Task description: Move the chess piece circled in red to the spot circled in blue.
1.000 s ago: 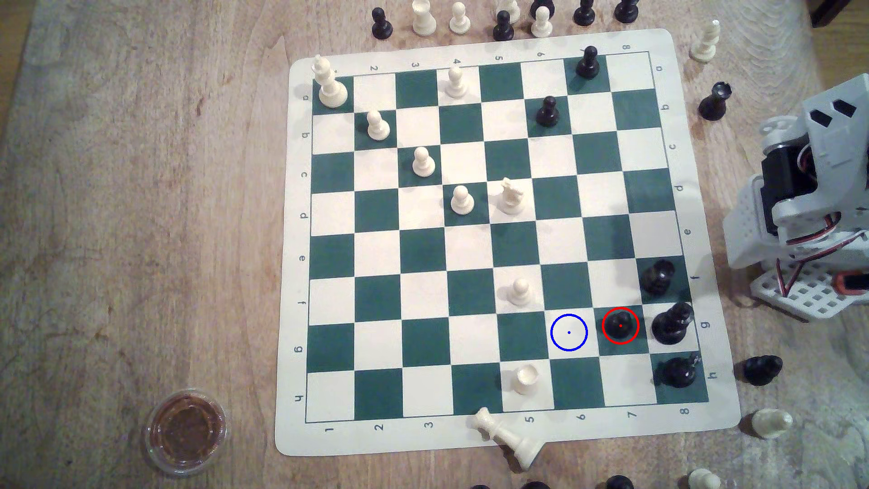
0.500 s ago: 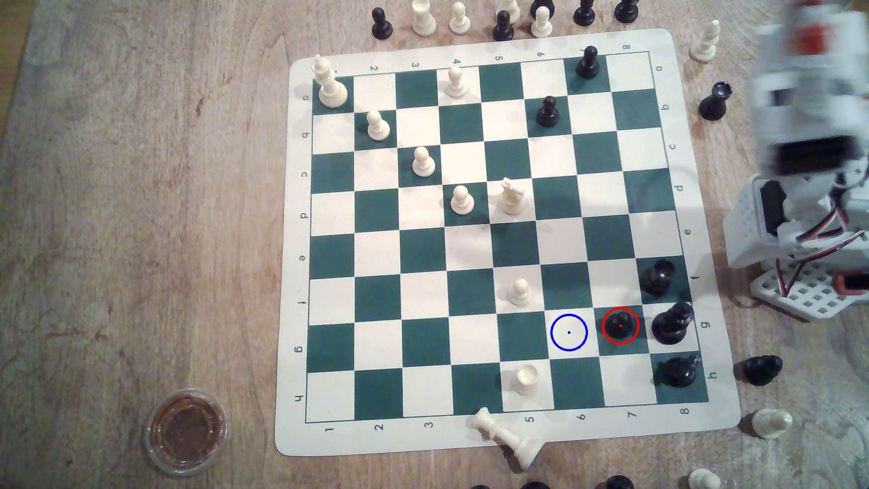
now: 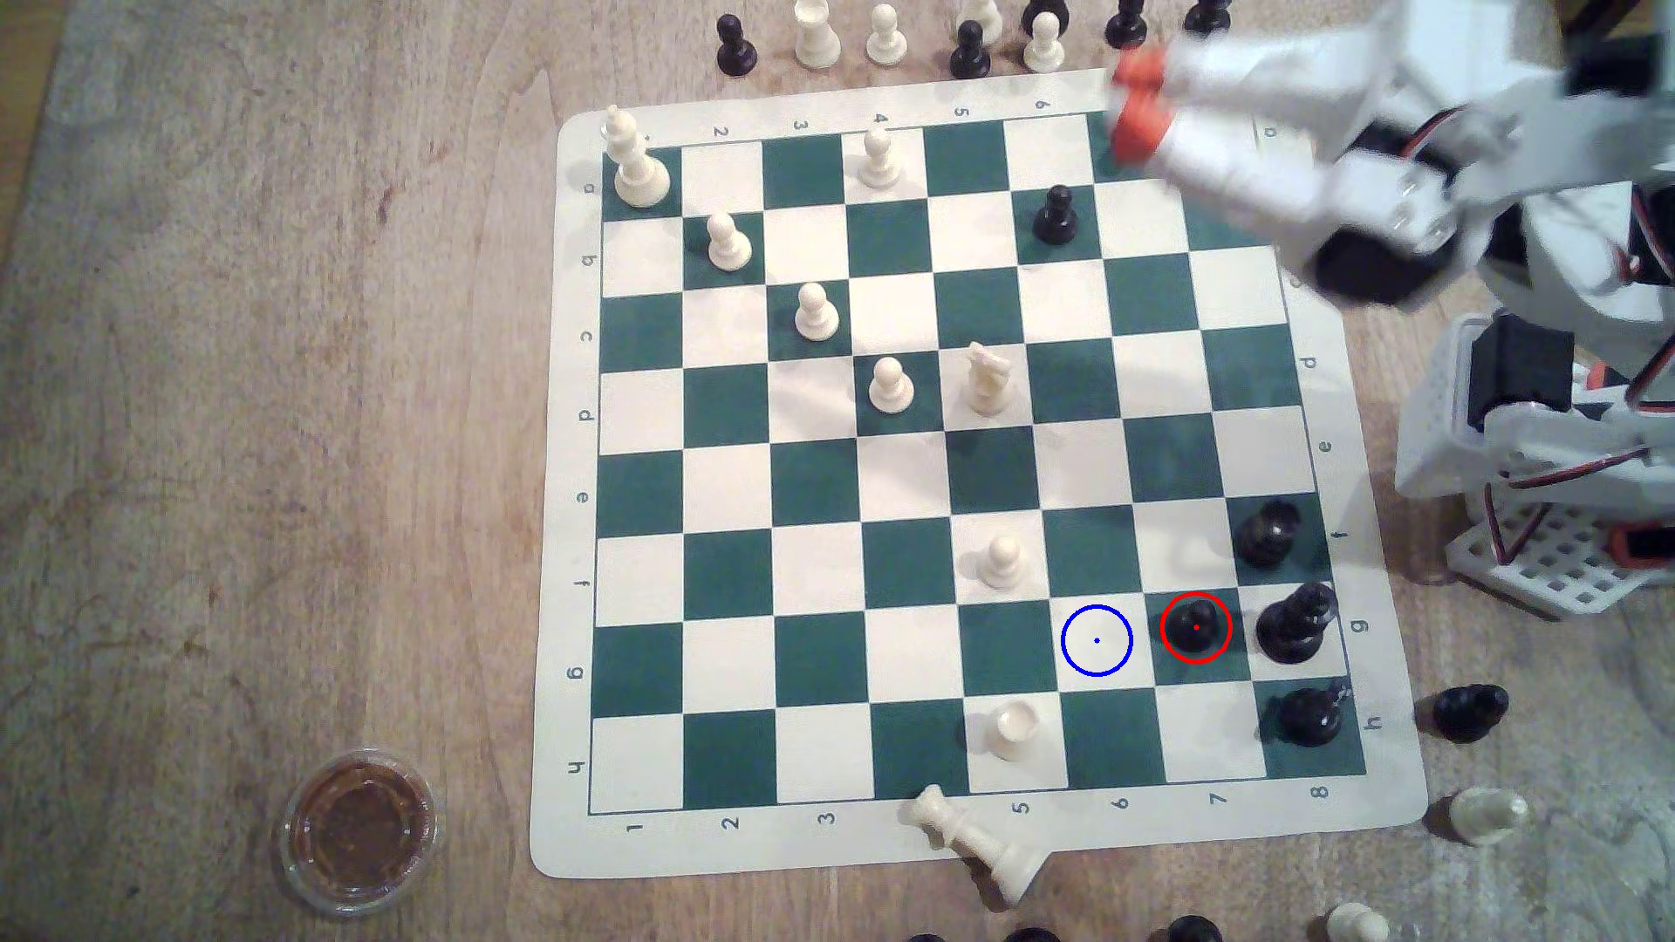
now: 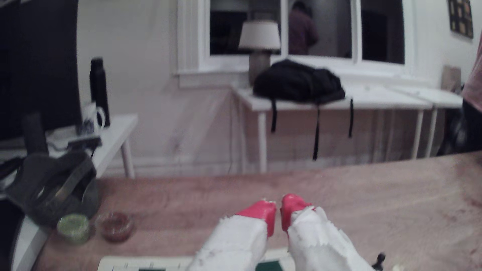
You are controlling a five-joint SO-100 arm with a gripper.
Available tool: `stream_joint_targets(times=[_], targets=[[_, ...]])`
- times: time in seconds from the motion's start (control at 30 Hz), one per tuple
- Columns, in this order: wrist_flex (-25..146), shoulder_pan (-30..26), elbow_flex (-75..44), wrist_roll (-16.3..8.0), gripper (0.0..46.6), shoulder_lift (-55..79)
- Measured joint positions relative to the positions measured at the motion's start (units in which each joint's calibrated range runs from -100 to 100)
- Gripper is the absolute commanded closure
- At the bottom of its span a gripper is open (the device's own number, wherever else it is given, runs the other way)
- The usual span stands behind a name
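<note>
Orange-tipped, the end effector (image 3: pixel 1135 101) is hovering blurred in the upper right of the exterior view, gripping nothing. Well apart, the black pawn (image 3: pixel 1195 627) is sitting red-ringed at lower right, beside the blue-ringed square (image 3: pixel 1097 640). In the wrist view, its fingertips (image 4: pixel 263 211) are nearly touching above the bench (image 4: pixel 365 198).

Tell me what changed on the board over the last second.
The arm unfolded from beside the board and swung out over its far right corner in the exterior view; the gripper now covers the black pawn there, holding nothing. The circled black pawn, the blue-ringed square and the other pieces stayed put.
</note>
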Motion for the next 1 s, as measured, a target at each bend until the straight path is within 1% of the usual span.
stream_joint_targets(times=[0.03, 0.1, 0.17, 0.2, 0.27, 0.37, 0.4, 0.47, 0.5, 0.57, 0.6, 0.7, 0.8, 0.87, 0.9, 0.93, 1.0], targets=[[6.0, -2.0, -1.4, 0.0, 46.4, 0.0], [10.3, -3.6, -2.9, 0.0, 46.4, 0.0], [15.8, -5.9, -5.2, -0.8, 46.4, 0.0], [21.4, -7.4, -7.0, -1.6, 46.4, 0.2], [25.6, -8.7, -8.6, -2.1, 46.4, 1.0], [37.7, -13.1, -13.9, -3.7, 44.8, 5.6], [40.0, -14.0, -14.6, -3.8, 44.3, 6.5], [44.5, -16.5, -15.3, -4.2, 45.7, 7.8], [46.8, -17.8, -15.3, -4.3, 45.4, 9.0], [48.0, -17.3, -15.3, -4.3, 43.6, 10.1], [48.6, -17.3, -14.9, -4.3, 41.7, 10.5], [50.1, -18.8, -12.7, -4.3, 41.5, 10.6], [50.1, -20.9, -7.7, -4.3, 38.8, 10.1], [50.1, -22.7, -6.7, -4.7, 35.2, 11.6], [49.9, -23.7, -6.6, -4.8, 31.4, 13.0], [48.8, -24.9, -6.6, -5.1, 30.4, 16.0], [47.6, -24.9, -6.6, -5.3, 29.8, 18.1]])
